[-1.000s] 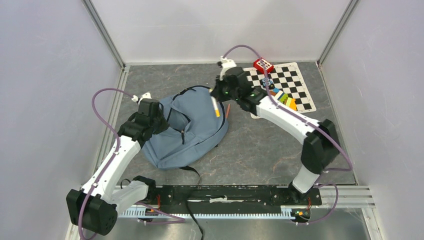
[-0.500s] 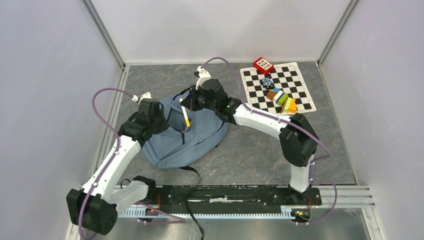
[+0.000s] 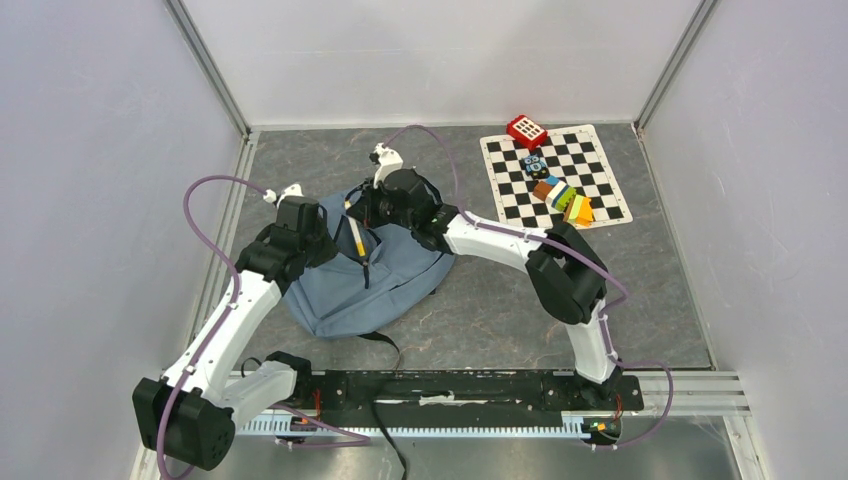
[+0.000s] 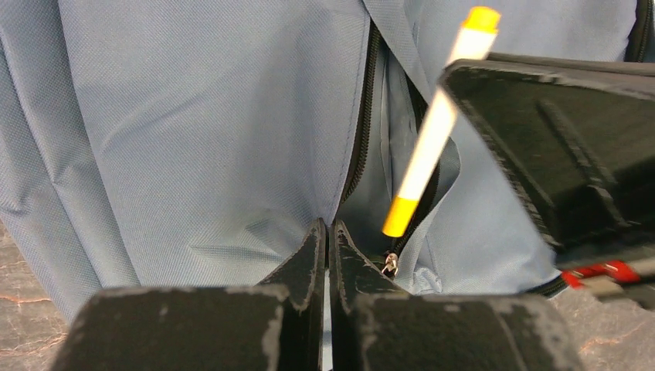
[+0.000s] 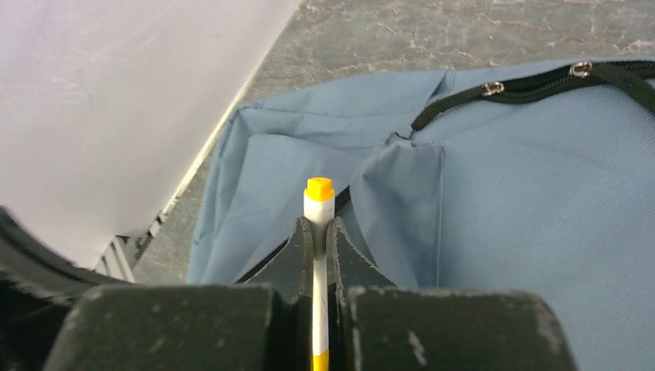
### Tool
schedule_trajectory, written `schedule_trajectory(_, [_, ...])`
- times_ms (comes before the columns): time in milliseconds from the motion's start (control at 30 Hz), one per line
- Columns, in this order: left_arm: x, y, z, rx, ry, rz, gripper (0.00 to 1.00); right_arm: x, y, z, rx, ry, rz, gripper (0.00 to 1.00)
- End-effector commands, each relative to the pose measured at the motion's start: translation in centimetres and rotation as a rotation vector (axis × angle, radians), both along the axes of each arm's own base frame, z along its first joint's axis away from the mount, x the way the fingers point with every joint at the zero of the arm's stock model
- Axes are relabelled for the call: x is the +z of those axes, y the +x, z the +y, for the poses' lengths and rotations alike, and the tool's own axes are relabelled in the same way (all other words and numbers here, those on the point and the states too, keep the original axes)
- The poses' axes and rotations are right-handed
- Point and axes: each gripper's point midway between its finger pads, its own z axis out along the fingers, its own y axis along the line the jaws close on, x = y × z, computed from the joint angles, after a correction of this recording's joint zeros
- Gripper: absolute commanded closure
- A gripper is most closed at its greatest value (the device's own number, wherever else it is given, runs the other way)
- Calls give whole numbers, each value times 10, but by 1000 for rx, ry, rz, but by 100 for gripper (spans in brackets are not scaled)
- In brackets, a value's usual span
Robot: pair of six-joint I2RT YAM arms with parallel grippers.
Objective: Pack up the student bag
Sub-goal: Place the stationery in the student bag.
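Place: robot lab cell around me.
Sides: plain white panels (image 3: 440, 55) box in my table (image 3: 500, 290).
Upper right: checkerboard mat (image 3: 600, 170).

Your left arm (image 3: 225, 320) is reaching forward from its base, elbow low. Its left gripper (image 4: 328, 232) is pinching a fold of the blue-grey fabric backpack (image 4: 193, 139), jaws pressed together. Your right arm (image 3: 500, 240) is stretching far across to the left, wrist angling downward. The right gripper (image 5: 317, 228) is clamping a white pen with orange-yellow ends (image 5: 318, 202) between closed jaws, hovering near the left gripper.
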Motion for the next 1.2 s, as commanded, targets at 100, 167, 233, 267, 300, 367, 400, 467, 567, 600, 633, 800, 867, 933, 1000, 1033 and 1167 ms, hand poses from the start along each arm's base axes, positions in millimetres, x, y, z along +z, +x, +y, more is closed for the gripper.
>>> schedule_trajectory(100, [28,13,-2,10,-24,-72,98,-7,3,16,28,-23,-25,100])
schedule_trajectory(167, [28,14,-1,11,-18,-72,98,-15,-4,14,42,-46,-4,100])
schedule_trajectory(233, [28,15,-1,9,-15,-69,98,-23,-9,12,53,-60,27,100])
schedule_trajectory(267, [28,15,-1,8,-14,-69,98,-27,-12,14,70,-65,45,100])
schedule_trajectory(300, [28,15,-1,7,-12,-68,98,-30,-16,17,92,-71,67,100])
schedule_trajectory(367, [27,16,-1,6,-11,-65,98,-34,-20,26,121,-78,98,100])
schedule_trajectory(400, [27,16,-2,3,-11,-67,98,-36,-24,31,138,-82,109,100])
schedule_trajectory(467, [26,17,-2,0,-11,-63,98,-41,-30,41,160,-99,130,100])
schedule_trajectory(567, [28,18,-3,-4,-10,-67,98,-42,-37,52,184,-107,145,100])
schedule_trajectory(600, [28,18,-3,-3,-8,-67,98,-42,-37,52,182,-112,148,100])
schedule_trajectory(633, [29,18,-3,-4,-8,-70,98,-46,-36,51,170,-128,156,100])
schedule_trajectory(800, [29,17,0,3,-1,-71,98,-58,-36,36,125,-202,196,100])
schedule_trajectory(867, [30,17,0,3,-1,-71,98,-54,-36,33,114,-204,200,100])
schedule_trajectory(933, [30,18,0,4,-2,-72,98,-51,-36,31,104,-205,205,100])
schedule_trajectory(1000, [30,18,-1,5,-4,-73,98,-51,-37,33,106,-197,209,100])
schedule_trajectory(1033, [29,18,-1,6,-6,-73,98,-51,-37,34,111,-193,209,100])
schedule_trajectory(1167, [29,18,-1,4,-6,-72,98,-45,-37,41,137,-166,192,83])
